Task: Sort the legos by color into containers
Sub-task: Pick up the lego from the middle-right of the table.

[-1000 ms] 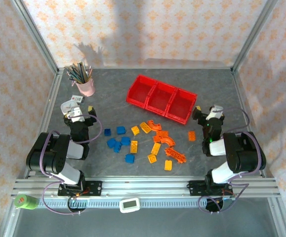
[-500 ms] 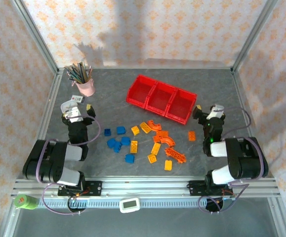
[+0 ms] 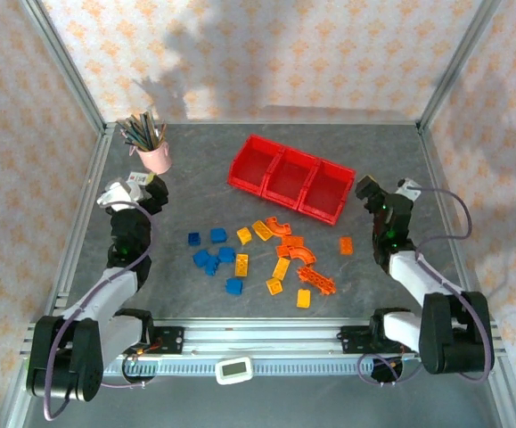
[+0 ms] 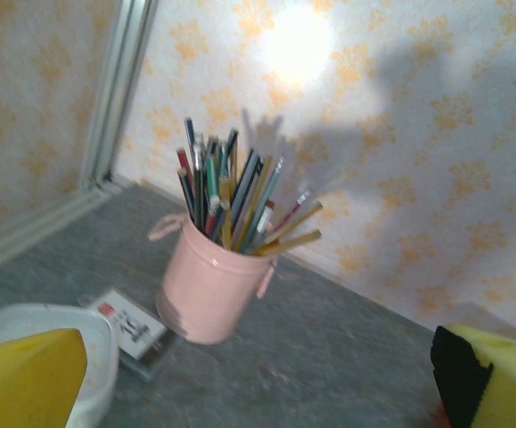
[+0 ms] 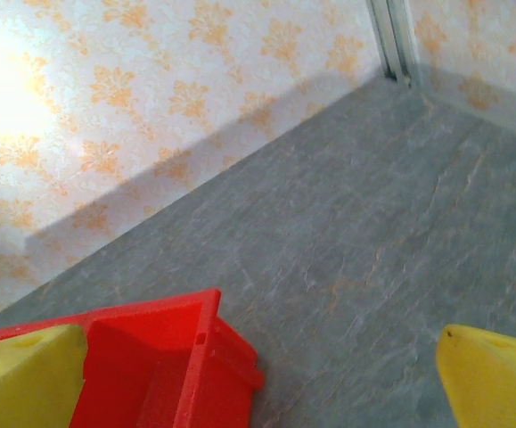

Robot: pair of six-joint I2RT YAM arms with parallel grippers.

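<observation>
Left end effector (image 3: 153, 192) and right end effector (image 3: 371, 194), jaws spread wide, empty.

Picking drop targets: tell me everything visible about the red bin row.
The red bin row is three joined open-top rectangular plastic bins, nothing visible inside. It stands upright on the grey table, skewed, right end closer to the near edge. The bricks lie in front, apart from it; the right hand is close beside its right end.

The grey table (image 3: 195, 152) carries three joined red containers (image 3: 291, 176) near its far edge, a pink pencil cup (image 3: 157, 159) (a card (image 4: 126, 323) beside it) at the far-left corner, and legos (image 3: 282, 267) scattered mid-table.
</observation>
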